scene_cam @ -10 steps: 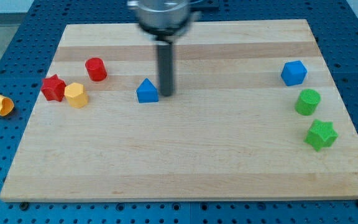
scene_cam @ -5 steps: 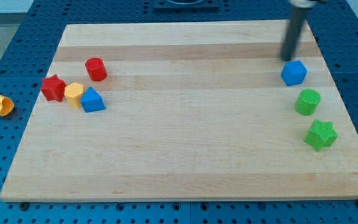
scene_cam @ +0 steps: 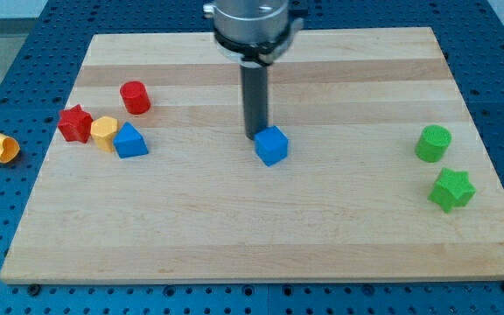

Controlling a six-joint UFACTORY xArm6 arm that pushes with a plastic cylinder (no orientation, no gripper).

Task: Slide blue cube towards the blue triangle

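Observation:
The blue cube (scene_cam: 271,145) sits near the middle of the wooden board (scene_cam: 261,219). The blue triangle (scene_cam: 129,140) lies at the view's left, touching a yellow block (scene_cam: 104,132). My tip (scene_cam: 254,136) stands just above and slightly left of the blue cube, touching or nearly touching its upper left edge. The rod rises straight up to the arm's head at the view's top.
A red star (scene_cam: 75,123) sits left of the yellow block, and a red cylinder (scene_cam: 135,97) lies above them. A green cylinder (scene_cam: 433,143) and a green star (scene_cam: 452,190) are at the view's right. A yellow piece (scene_cam: 0,146) lies off the board at the left.
The blue cube has moved from the board's upper right to near its middle. My tip moved with it from the upper right. The blue triangle has not moved in the last half second.

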